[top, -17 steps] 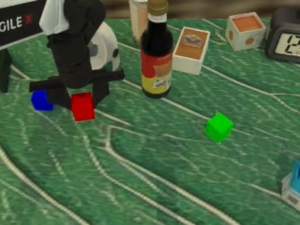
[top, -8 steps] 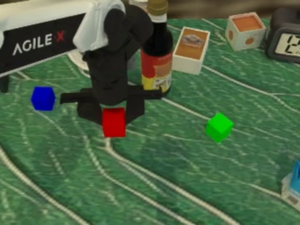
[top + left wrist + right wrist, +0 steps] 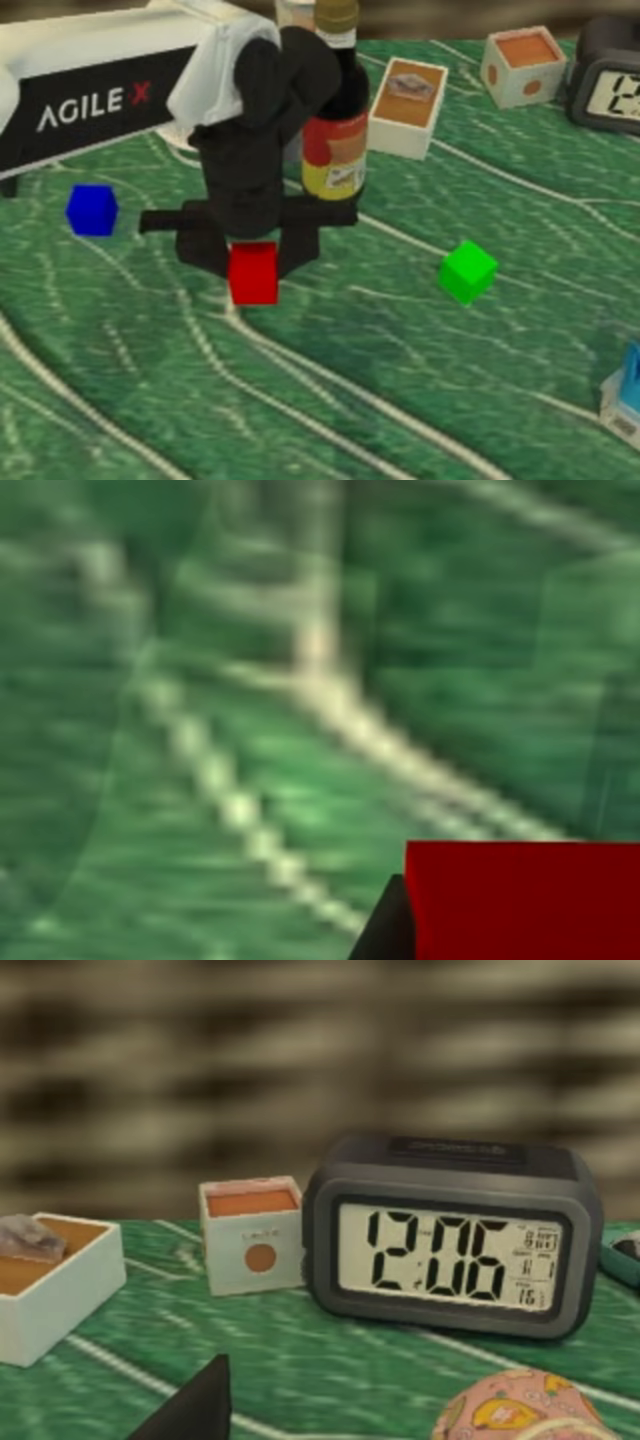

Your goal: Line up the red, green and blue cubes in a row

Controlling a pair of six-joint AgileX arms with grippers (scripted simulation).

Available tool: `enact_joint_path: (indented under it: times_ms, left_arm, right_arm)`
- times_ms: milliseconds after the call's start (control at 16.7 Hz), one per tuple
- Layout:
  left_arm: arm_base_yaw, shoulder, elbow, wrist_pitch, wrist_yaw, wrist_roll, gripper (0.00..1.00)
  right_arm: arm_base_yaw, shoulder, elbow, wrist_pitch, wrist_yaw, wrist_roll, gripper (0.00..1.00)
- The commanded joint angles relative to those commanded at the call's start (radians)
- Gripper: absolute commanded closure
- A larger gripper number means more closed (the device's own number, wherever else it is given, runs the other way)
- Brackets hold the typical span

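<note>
My left gripper (image 3: 252, 258) is shut on the red cube (image 3: 253, 273), holding it over the green cloth, left of centre and just in front of the sauce bottle. In the left wrist view the red cube (image 3: 520, 900) fills the corner, with one dark finger (image 3: 385, 932) pressed against its side. The blue cube (image 3: 92, 210) sits on the cloth to the left, apart from the gripper. The green cube (image 3: 467, 271) rests right of centre, turned slightly. My right arm is out of the top view; its wrist view shows only one dark fingertip (image 3: 195, 1410).
A dark sauce bottle (image 3: 333, 110) stands right behind my left gripper. Farther back are a white box with a brown top (image 3: 407, 105), a white box with an orange top (image 3: 523, 65) and a digital clock (image 3: 610, 85). A pale-blue carton (image 3: 625, 400) sits at the right edge.
My left gripper carried the red cube to the right and toward the front, away from the blue cube. The blue and green cubes have not moved.
</note>
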State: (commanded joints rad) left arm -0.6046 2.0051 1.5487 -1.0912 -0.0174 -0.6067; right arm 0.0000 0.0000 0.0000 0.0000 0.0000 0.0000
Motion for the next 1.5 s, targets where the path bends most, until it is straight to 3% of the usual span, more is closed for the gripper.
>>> enact_joint_path:
  times_ms: [360,660,1440,1500]
  left_arm:
    - [-0.002,0.053,-0.144,0.198,0.001,-0.003,1.00]
    - [-0.003,0.058,-0.156,0.214,0.001,-0.004,1.00]
    - [-0.003,0.058,-0.156,0.214,0.001,-0.004,0.02]
    - [-0.003,0.058,-0.156,0.214,0.001,-0.004,0.00]
  right_arm:
    - [0.000,0.000,0.000,0.000,0.000,0.000,0.00]
    - [0.000,0.000,0.000,0.000,0.000,0.000,0.00]
    - [0.000,0.000,0.000,0.000,0.000,0.000,0.00]
    - [0.000,0.000,0.000,0.000,0.000,0.000,0.00]
